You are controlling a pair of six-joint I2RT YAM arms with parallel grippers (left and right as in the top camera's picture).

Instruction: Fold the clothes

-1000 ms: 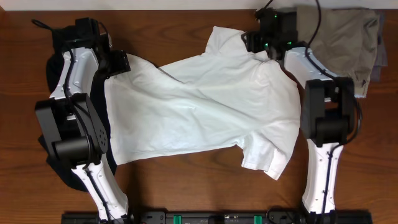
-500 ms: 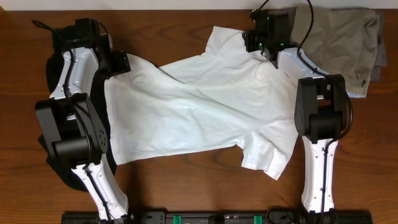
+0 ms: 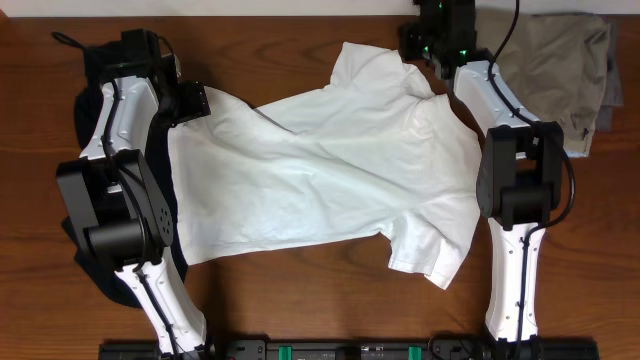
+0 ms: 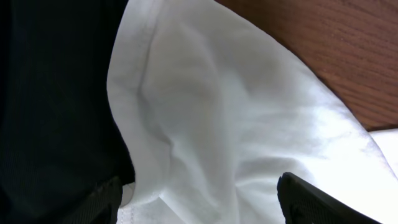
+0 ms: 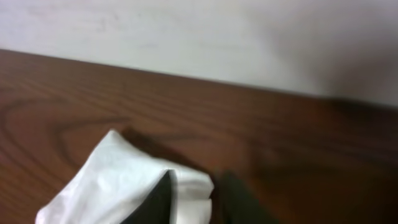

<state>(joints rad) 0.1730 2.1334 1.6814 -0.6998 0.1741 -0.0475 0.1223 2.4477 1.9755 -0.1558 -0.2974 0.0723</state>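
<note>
The large white T-shirt lies spread across the middle of the table, one sleeve toward the front right. My left gripper stands at its back left corner. In the left wrist view its jaws are wide open, with bunched white fabric between them and the black garment beside it. My right gripper is at the shirt's back right corner. The blurred right wrist view shows that gripper with a fold of the white cloth lying beyond its parted, empty fingers.
A khaki garment lies at the back right, with a grey piece at its edge. The black garment lies under my left arm. A pale wall rises just behind the table's far edge.
My right gripper has moved toward the table's far edge and its jaws have narrowed but hold nothing. The left arm has not moved.
</note>
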